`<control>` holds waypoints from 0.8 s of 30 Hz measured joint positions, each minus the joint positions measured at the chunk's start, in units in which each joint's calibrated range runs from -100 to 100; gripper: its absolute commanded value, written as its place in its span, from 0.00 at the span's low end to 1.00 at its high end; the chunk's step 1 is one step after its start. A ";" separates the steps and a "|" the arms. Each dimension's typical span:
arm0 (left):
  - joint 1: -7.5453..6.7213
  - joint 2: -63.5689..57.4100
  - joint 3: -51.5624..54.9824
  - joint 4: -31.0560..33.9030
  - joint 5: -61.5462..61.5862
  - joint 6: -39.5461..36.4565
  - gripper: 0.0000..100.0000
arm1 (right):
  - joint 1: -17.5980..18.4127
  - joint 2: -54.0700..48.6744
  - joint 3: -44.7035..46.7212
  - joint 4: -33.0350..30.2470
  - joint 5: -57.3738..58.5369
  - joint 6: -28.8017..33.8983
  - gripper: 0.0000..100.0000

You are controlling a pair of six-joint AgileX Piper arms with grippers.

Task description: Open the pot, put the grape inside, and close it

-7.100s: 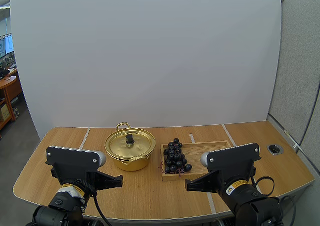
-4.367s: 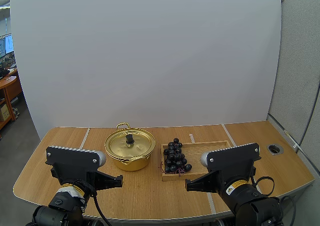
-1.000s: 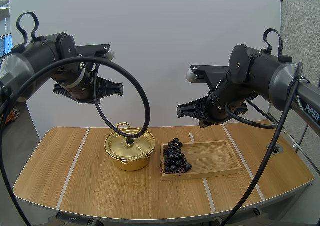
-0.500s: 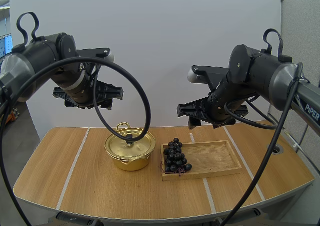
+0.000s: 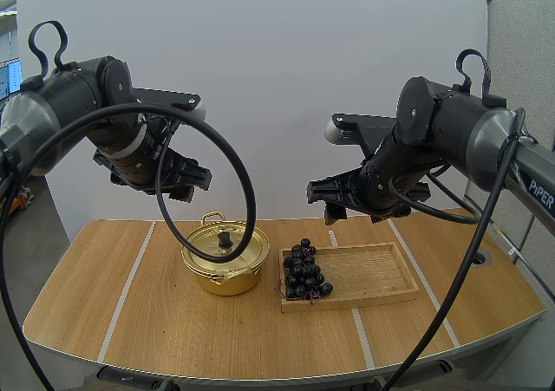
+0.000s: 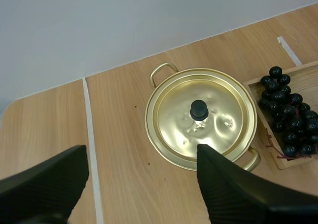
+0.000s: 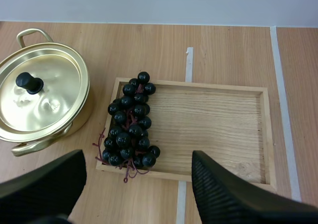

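Observation:
A gold pot (image 5: 224,259) stands left of centre on the table, its lid (image 6: 198,122) on, with a black knob (image 6: 198,110). To its right a bunch of dark grapes (image 5: 305,270) lies at the left end of a wooden tray (image 5: 373,274). My left gripper (image 5: 184,183) hangs high above the pot, open, with nothing between its fingers (image 6: 223,189). My right gripper (image 5: 324,202) hovers high over the tray, open and holding nothing. From the right wrist the grapes (image 7: 130,127), the tray (image 7: 218,129) and the pot (image 7: 42,92) lie far below the spread fingers (image 7: 223,194).
Pale tape lines (image 5: 126,283) run front to back across the wooden table (image 5: 173,330). A round cable hole (image 5: 478,257) sits near the table's right edge. The right half of the tray is bare.
Both grippers have gone from shut to open within the last second. The left arm has tipped down and slightly right over the pot; the right arm has hardly moved.

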 measured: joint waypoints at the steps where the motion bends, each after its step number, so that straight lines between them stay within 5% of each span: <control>1: 0.00 0.00 0.00 0.00 -0.20 1.62 1.00 | 0.00 0.00 0.00 0.00 0.00 0.00 1.00; 14: 0.00 2.52 0.00 -11.48 -9.42 19.02 1.00 | 0.00 0.00 0.00 0.00 0.00 0.00 1.00; 24: 0.00 16.61 -5.47 -14.81 -6.06 24.29 1.00 | 0.00 0.00 0.00 0.00 0.00 0.00 1.00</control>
